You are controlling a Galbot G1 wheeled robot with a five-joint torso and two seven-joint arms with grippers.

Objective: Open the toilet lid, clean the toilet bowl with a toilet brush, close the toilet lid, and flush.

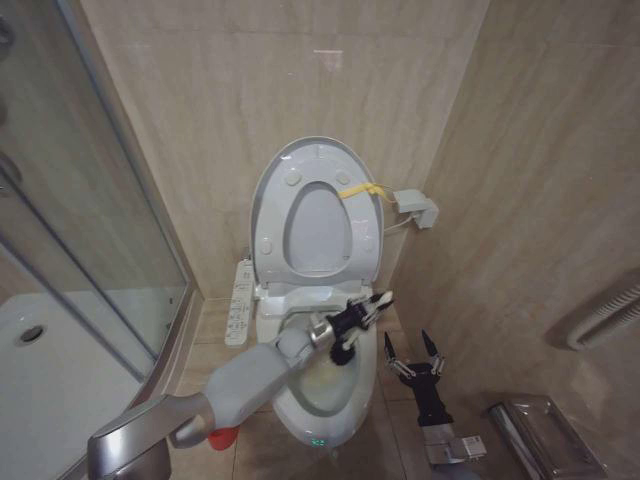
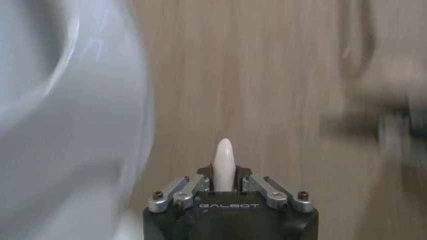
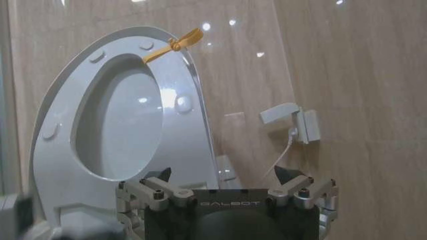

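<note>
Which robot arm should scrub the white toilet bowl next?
Probably the left: the left gripper hangs over the white ceramic toilet bowl, shut on the pale stick toilet brush. The right gripper waits open beside the bowl.

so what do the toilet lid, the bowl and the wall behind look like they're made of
The toilet lid, standing raised, looks like smooth glossy white plastic: thin, with moulded bumpers and bright light spots. The toilet bowl looks like glazed white ceramic, thick-rimmed and shiny, though plastic can't be ruled out. The wall seems polished beige stone-look tile: faint veining and reflections.
</note>
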